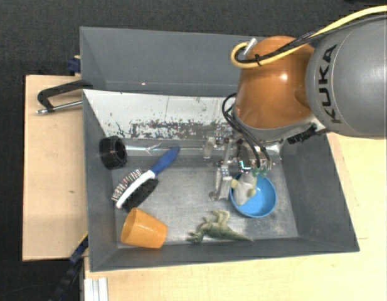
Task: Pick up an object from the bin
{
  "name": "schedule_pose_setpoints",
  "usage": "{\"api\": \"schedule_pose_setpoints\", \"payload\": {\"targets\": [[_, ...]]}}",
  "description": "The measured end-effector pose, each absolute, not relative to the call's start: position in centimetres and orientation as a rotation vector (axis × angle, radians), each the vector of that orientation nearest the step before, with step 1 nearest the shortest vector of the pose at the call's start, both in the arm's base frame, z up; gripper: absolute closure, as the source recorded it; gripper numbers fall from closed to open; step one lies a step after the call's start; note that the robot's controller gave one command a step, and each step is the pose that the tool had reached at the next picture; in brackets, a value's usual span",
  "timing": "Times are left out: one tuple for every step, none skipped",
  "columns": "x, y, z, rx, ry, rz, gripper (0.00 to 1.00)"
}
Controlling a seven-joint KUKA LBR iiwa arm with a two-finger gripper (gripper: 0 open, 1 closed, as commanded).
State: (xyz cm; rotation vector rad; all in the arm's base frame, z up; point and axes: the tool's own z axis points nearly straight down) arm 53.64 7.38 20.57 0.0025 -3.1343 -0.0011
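My gripper (233, 190) hangs low at the right of the bin floor, open. One metal finger (218, 185) stands just outside the left rim of a blue bowl (261, 202). A small, pale toy is inside the bowl. A green toy dinosaur (217, 229) lies just in front of the gripper, near the bin's front wall. Whether the fingers touch the bowl I cannot tell.
A brush with a blue handle (143, 180) lies left of centre. A black round cap (112, 152) sits by the left wall, and an orange cup (143, 229) lies on its side at the front left. The arm's orange cover hangs over the bin's back right.
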Motion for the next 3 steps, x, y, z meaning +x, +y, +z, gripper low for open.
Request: {"api": "schedule_pose_setpoints", "payload": {"targets": [[58.3,11.5,10.9,0.007,-3.138,-0.004,0.00],[57.6,19.1,7.0,0.330,-3.123,-0.005,0.00],[57.7,18.8,7.0,0.324,-3.125,-0.001,1.00]]}}
